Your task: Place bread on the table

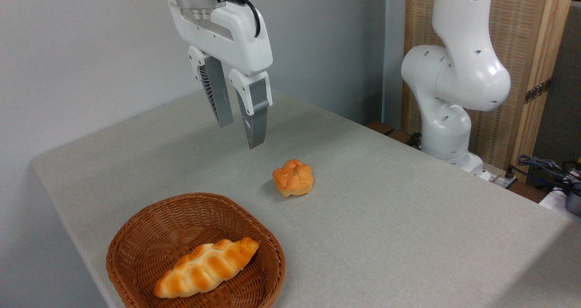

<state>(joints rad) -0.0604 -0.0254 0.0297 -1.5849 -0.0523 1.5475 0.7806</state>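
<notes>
Two grey ribbed fingers [217, 97] of the white gripper [240, 133] hang wide apart, holding nothing, apparently well above the light grey-beige cloth-covered table [408, 217]. Below and right of them, the small round golden-orange knotted bun [293, 178] rests on the table. Nearby, the round brown wicker basket [136, 235] contains a long braided loaf [206, 267].
</notes>
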